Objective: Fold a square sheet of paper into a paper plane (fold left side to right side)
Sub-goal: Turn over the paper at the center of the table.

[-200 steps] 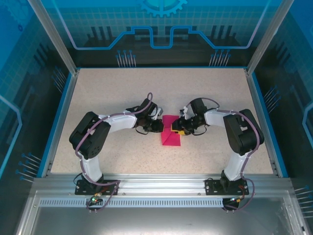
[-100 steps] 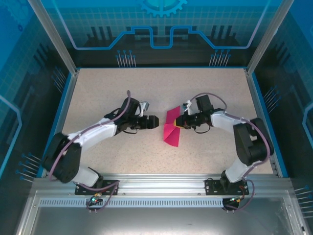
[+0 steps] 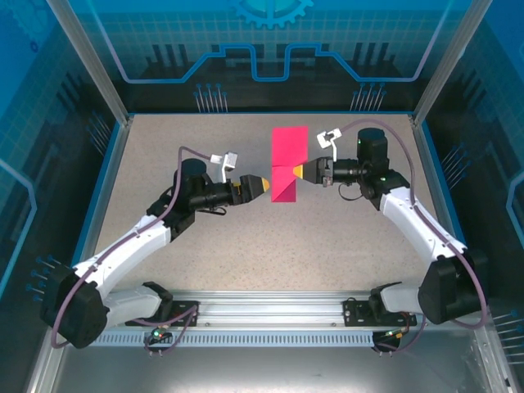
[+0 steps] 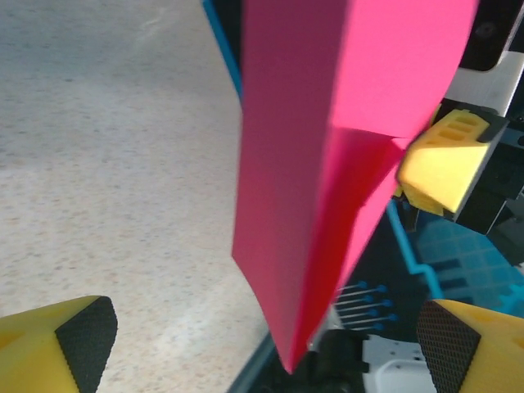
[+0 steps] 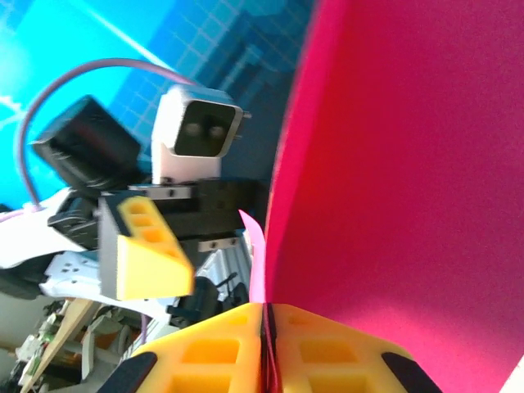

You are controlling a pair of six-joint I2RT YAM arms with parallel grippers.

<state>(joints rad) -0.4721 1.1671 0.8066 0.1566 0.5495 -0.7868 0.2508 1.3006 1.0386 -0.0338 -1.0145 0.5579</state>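
Sheet: your square sheet of paper (image 3: 290,147) is at upper centre of the top view, lifted off the table (image 3: 344,254) and standing on edge; it reads as a narrow strip with an angled flap at its lower end.
Right gripper: the right gripper (image 3: 300,171) is pinched closed on the sheet's right edge, about midway down; the right wrist view shows both fingers pressed flat on the pink paper.
Left gripper: the left gripper (image 3: 262,187) has its jaws spread wide and nothing in them; it sits just left of the lower flap, apart from it.
Done: I judge some folding is in, since the outline is no longer square; how many folds, you cannot tell from here.
Left: no pointed dart, centre crease or wings show; most shaping looks to lie ahead.
Edges: the sheet's left edge and lower tip hang free and unsupported.
Room: bare table lies all round, with the blue rim (image 3: 109,188) well apart; your only tight spot is between the two grippers, nose to nose across the sheet.
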